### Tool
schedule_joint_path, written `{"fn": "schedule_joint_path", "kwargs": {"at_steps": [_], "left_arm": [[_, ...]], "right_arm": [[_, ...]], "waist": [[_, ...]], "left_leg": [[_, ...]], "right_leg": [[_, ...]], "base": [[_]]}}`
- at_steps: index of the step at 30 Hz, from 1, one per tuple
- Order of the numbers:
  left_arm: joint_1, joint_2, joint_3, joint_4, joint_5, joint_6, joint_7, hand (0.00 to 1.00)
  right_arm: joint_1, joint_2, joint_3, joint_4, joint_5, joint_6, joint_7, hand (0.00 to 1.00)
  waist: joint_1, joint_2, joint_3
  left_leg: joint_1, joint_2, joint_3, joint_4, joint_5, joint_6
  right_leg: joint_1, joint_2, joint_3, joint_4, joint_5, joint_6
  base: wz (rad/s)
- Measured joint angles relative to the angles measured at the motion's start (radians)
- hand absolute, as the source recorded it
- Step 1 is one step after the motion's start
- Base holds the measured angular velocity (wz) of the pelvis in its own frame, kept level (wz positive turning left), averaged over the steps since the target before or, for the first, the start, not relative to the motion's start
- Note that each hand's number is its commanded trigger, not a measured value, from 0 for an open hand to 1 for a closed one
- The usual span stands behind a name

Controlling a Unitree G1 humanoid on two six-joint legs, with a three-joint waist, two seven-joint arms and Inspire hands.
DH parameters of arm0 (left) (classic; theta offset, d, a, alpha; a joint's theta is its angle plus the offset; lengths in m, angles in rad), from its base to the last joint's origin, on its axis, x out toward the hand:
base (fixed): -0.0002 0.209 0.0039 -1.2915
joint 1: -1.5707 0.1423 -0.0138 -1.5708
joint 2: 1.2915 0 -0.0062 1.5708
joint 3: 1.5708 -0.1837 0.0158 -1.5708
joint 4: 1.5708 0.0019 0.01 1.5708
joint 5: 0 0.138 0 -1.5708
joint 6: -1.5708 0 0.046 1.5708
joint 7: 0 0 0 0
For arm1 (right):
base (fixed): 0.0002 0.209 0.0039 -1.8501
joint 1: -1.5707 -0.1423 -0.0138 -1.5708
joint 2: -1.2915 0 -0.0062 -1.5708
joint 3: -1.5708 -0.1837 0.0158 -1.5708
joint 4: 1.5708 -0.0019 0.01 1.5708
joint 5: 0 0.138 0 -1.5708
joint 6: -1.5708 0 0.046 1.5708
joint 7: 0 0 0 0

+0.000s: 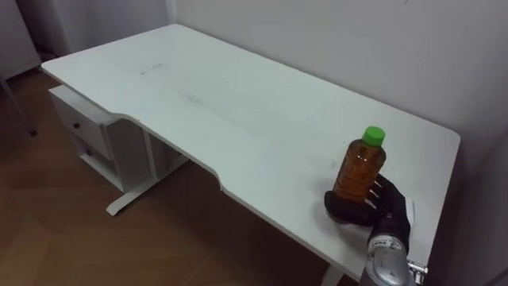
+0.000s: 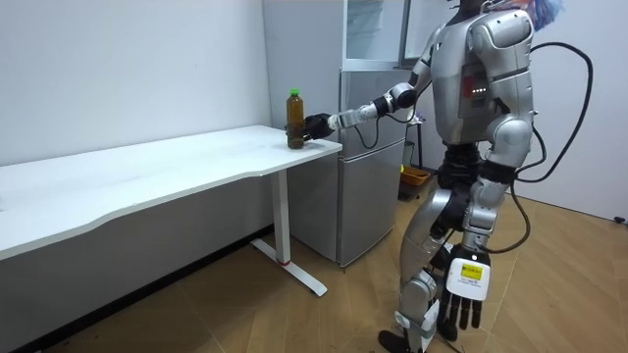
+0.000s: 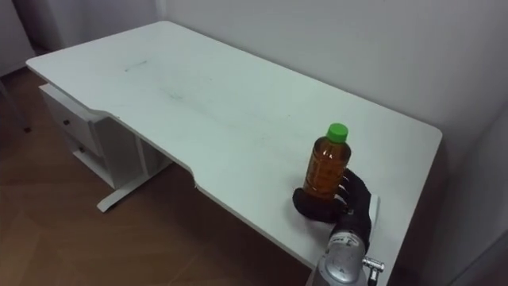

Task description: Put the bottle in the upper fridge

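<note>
An amber bottle (image 1: pixel 365 168) with a green cap stands upright near the right end of the white table (image 1: pixel 238 103), close to its front edge. My right hand (image 1: pixel 382 208) reaches in from the lower right, its dark fingers curled round the bottle's lower part. In the room view I stand by the table's end with that arm stretched out to the bottle (image 2: pixel 293 120). My left hand (image 2: pixel 461 306) hangs beside my leg with its fingers straight. The grey fridge (image 2: pixel 373 176) stands right behind the table's end, with its upper compartment (image 2: pixel 378 29) above.
A white drawer unit (image 1: pixel 83 127) sits under the table's left part. A wall runs along the table's far side. Wooden floor (image 1: pixel 71 238) lies open in front of the table. A small yellow bin (image 2: pixel 414 179) stands past the fridge.
</note>
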Motion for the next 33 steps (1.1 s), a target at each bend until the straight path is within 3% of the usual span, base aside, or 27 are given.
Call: {"fn": "schedule_joint_path", "kwargs": {"at_steps": [6, 10, 15, 21, 23, 27, 33], "left_arm": [[-0.001, -0.001, -0.019, 0.017, -0.001, -0.001, -0.003, 0.0], [0.0, -0.001, -0.025, 0.027, 0.0, -0.001, -0.005, 0.0], [0.002, -0.001, -0.025, 0.03, -0.001, -0.001, -0.011, 0.0], [0.007, -0.004, -0.016, 0.009, 0.012, -0.001, -0.012, 0.0], [0.007, -0.002, -0.016, 0.006, 0.012, -0.005, -0.011, 0.0], [0.007, 0.001, 0.011, 0.016, 0.013, -0.011, -0.025, 0.0], [0.016, 0.019, 0.025, 0.002, 0.012, -0.02, -0.052, 0.0]], "right_arm": [[-0.015, -0.005, -0.011, 0.031, 0.054, -0.03, 0.043, 1.0], [-0.03, -0.009, -0.026, 0.054, 0.077, -0.035, 0.08, 1.0], [-0.036, -0.016, -0.04, 0.076, 0.087, -0.04, 0.124, 1.0], [-0.035, -0.025, -0.062, 0.063, 0.092, -0.014, 0.189, 1.0], [-0.035, -0.027, -0.059, 0.041, 0.089, 0.012, 0.204, 1.0], [-0.034, -0.028, -0.038, 0.018, 0.088, 0.047, 0.263, 1.0], [-0.033, -0.033, -0.01, -0.052, 0.097, 0.091, 0.342, 1.0]], "waist": [[0.0, 0.003, 0.0016], [0.001, 0.011, 0.0071], [0.001, 0.014, 0.0058], [-0.003, 0.015, -0.0012], [-0.007, 0.019, -0.0045], [-0.005, 0.018, -0.0056], [-0.017, 0.019, -0.0078]], "left_leg": [[0.002, 0.002, 0.006, 0.0, 0.0, 0.0], [0.001, 0.002, 0.005, -0.004, -0.001, 0.0], [0.0, 0.002, 0.004, -0.002, 0.0, 0.0], [0.006, 0.004, 0.007, -0.002, 0.001, 0.0], [0.011, 0.005, 0.009, -0.005, 0.001, -0.001], [0.026, 0.012, 0.038, -0.012, 0.001, 0.0], [0.056, 0.016, 0.045, -0.023, 0.0, 0.0]], "right_leg": [[-0.002, -0.001, -0.002, 0.001, 0.0, 0.0], [-0.003, -0.001, -0.001, 0.003, 0.0, 0.0], [-0.003, -0.001, 0.002, 0.003, 0.0, 0.0], [-0.004, 0.0, 0.01, 0.001, 0.0, -0.001], [-0.002, 0.001, 0.014, 0.001, 0.001, -0.001], [0.001, 0.003, 0.05, 0.001, 0.002, -0.003], [0.022, 0.003, 0.056, 0.0, 0.003, -0.004]], "base": [[-0.01], [0.0], [0.0], [-0.02], [-0.02], [-0.15], [-0.05]]}}
